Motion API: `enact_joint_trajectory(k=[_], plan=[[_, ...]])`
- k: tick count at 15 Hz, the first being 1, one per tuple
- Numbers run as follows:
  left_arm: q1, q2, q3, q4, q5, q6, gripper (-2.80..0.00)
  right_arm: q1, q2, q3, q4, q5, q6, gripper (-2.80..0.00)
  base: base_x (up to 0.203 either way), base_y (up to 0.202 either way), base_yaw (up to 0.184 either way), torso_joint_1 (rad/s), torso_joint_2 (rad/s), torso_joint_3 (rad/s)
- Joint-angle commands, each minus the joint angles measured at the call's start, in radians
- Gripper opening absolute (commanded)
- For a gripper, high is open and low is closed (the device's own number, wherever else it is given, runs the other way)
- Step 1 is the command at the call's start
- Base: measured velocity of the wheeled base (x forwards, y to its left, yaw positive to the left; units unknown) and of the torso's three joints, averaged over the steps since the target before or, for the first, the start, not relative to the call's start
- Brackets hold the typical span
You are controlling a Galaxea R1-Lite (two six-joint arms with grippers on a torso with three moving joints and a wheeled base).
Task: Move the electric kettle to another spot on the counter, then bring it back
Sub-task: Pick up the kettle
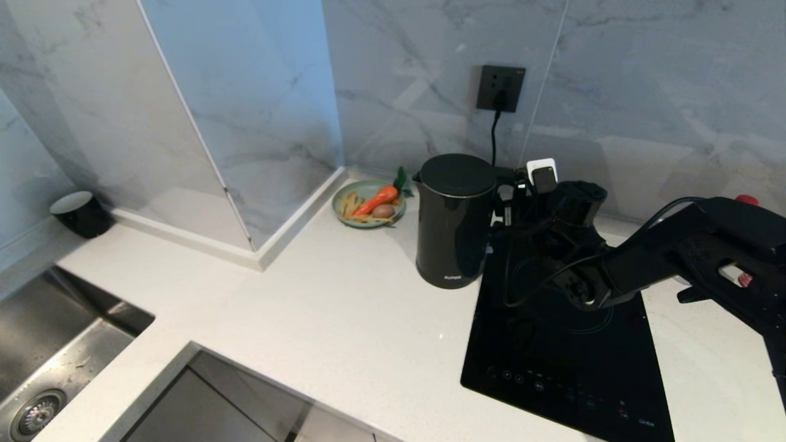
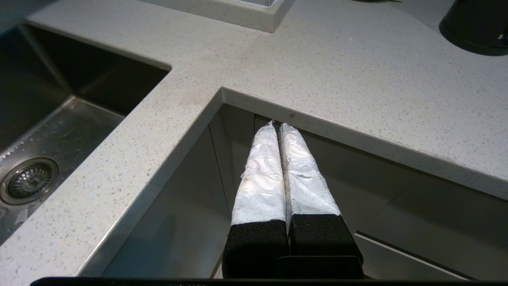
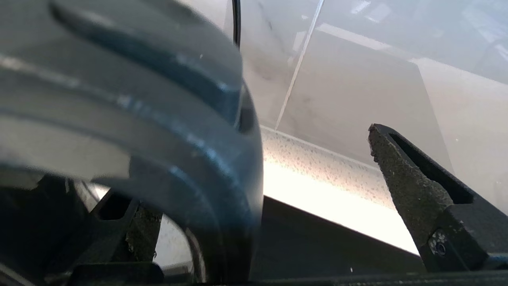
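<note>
Your right end effector (image 3: 258, 198) sits spread wide at the electric kettle (image 1: 454, 221) handle, seemingly straddling it for a lift. The kettle stands on the bench (image 1: 344, 319) beside the cooktop (image 1: 565, 344). Your left end effector (image 2: 278, 127) hangs pinched together, empty, parked clear below the bench edge.

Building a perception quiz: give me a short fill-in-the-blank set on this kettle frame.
1. The electric kettle stands upright on the ____, beside the cooktop.
2. The right gripper is ____, its fingers astride the kettle's handle.
3. The left gripper is ____, parked below the counter's front edge.
4. The green plate holds a ____.

Answers: counter; open; shut; carrot
</note>
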Motion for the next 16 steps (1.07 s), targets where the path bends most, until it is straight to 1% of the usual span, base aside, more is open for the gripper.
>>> enact_joint_trajectory(k=[1,6,7,8,16], plan=[[0.000,0.000,0.000,0.000,0.000,0.000,-2.80,0.002,0.007,-0.014,-0.006,0.005,-0.009,0.00,0.000,0.000,0.000,0.000,0.00,0.000],[0.000,0.001,0.000,0.000,0.000,0.000,-2.80,0.005,0.017,-0.011,-0.014,0.006,-0.014,0.00,0.000,0.000,0.000,0.000,0.00,0.000],[0.000,0.000,0.000,0.000,0.000,-0.001,-2.80,0.005,0.017,-0.011,-0.016,0.006,-0.014,-0.35,0.000,0.000,0.000,0.000,0.00,0.000],[0.000,0.001,0.000,0.000,0.000,-0.001,-2.80,0.005,0.017,-0.011,-0.016,0.004,-0.014,-2.80,0.000,0.000,0.000,0.000,0.00,0.000],[0.000,0.000,0.000,0.000,0.000,-0.001,-2.80,0.007,0.011,-0.008,-0.033,0.004,-0.016,-2.80,0.000,0.000,0.000,0.000,0.00,0.000]])
